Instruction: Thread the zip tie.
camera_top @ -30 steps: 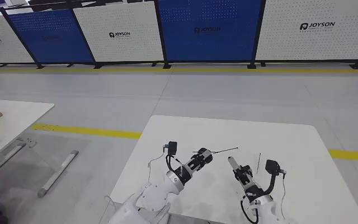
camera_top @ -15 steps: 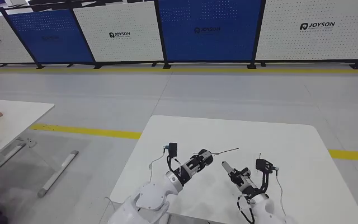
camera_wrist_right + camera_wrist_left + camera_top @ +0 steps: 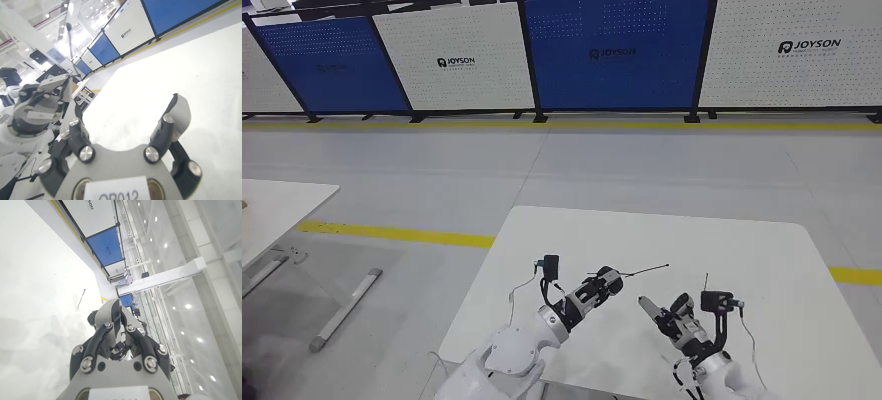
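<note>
The white table (image 3: 742, 250) looks the same to me as a second ago, and my left arm has not shifted. The right arm has turned its gripper but hardly shifted it. In its own wrist view the right gripper (image 3: 128, 108) has its fingers spread wide over bare tabletop, holding nothing. From above, the left gripper (image 3: 610, 276) is just beside it, and its wrist view shows the two fingertips (image 3: 115, 311) pressed together. The right wrist view tells me what they pinch: the zip tie (image 3: 70, 43) sticks out of that gripper, and from above its tail points across the table. A second zip tie (image 3: 81, 298) lies flat on the table, near the right arm.
</note>
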Robot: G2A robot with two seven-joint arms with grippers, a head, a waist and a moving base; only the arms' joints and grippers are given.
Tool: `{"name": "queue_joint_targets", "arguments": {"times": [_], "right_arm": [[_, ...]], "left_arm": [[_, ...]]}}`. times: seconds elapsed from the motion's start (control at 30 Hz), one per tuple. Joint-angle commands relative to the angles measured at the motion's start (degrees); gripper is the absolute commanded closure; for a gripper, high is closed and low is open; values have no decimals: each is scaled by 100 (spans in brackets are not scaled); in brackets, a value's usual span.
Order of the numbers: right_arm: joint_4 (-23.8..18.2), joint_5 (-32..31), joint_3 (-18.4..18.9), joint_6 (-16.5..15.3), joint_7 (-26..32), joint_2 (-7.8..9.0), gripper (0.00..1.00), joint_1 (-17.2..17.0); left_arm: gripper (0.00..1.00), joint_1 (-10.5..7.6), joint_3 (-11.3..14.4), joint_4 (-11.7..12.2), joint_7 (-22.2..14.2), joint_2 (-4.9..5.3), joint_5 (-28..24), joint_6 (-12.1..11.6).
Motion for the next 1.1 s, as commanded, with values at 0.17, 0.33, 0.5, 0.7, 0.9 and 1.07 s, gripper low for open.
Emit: {"name": "queue_joint_targets", "arguments": {"times": [0.17, 0.33, 0.5, 0.7, 0.9, 1.07], "right_arm": [[-26, -229, 181, 58, 136, 45, 0, -38], [37, -387, 155, 202, 33, 40, 0, -3], [374, -856, -174, 376, -635, -17, 0, 179], [548, -1146, -383, 286, -361, -22, 0, 367], [555, -1122, -400, 250, -372, -24, 0, 366], [752, -826, -431, 42, -737, -47, 25, 417]], "left_arm": [[100, 0, 0, 0, 0, 0, 0, 0], [100, 0, 0, 0, 0, 0, 0, 0], [100, -20, 72, 68, -113, -29, -393, -62], [100, -52, 122, 50, -213, -31, -351, -18], [100, -52, 122, 50, -213, -31, -351, -18], [100, -57, 209, 33, -271, -46, -407, -92]]}}
